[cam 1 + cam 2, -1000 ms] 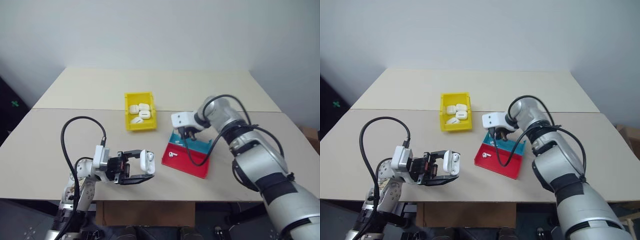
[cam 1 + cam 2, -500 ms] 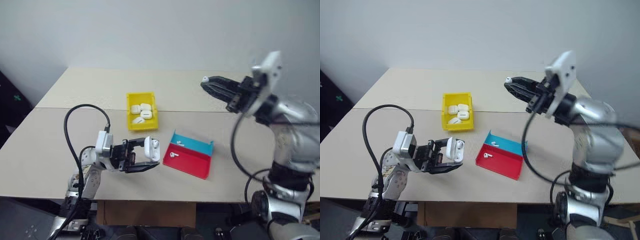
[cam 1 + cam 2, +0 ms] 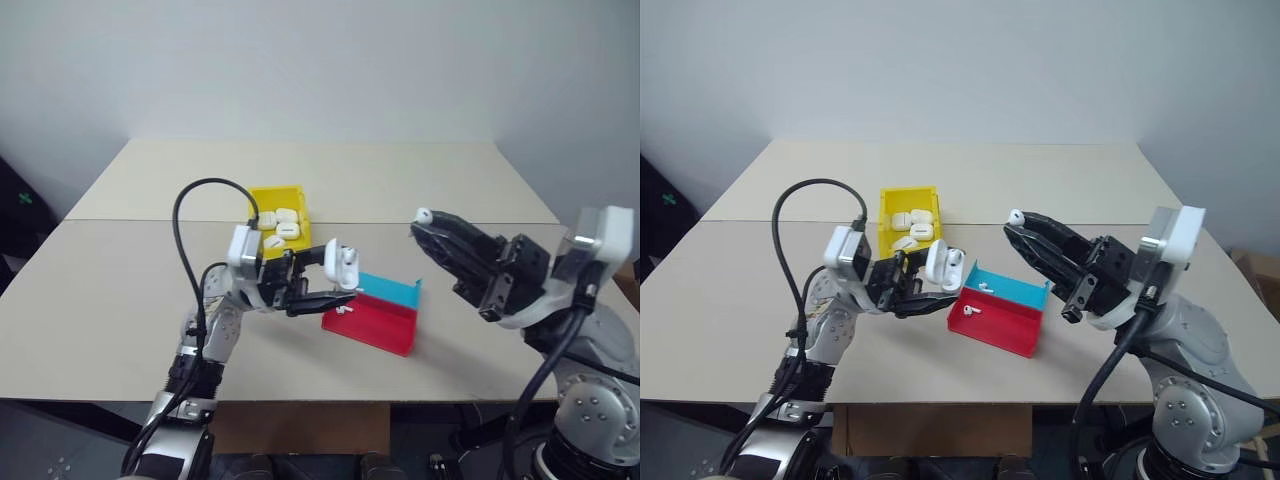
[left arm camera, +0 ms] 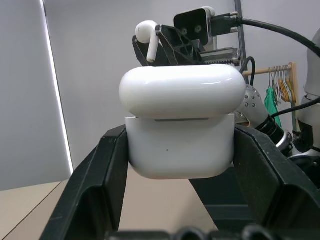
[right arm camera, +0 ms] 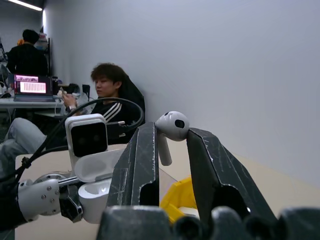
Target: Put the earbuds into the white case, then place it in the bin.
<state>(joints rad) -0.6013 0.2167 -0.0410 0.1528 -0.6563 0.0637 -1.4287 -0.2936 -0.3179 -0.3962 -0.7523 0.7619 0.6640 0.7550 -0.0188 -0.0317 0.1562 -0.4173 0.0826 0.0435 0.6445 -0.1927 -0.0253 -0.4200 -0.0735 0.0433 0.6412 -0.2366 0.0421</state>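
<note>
Right hand (image 3: 1012, 222), off the tray (image 3: 1000, 330) since a second ago, pinches an earbud (image 3: 1016, 215); left hand (image 3: 940, 285) clamps the apparently open white case (image 3: 945, 266), now raised.

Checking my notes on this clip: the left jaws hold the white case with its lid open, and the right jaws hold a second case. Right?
Not quite. The right gripper holds an earbud, not a second case; the right wrist view shows it pinched between the jaws. The left gripper does hold the white case with its lid open.
</note>
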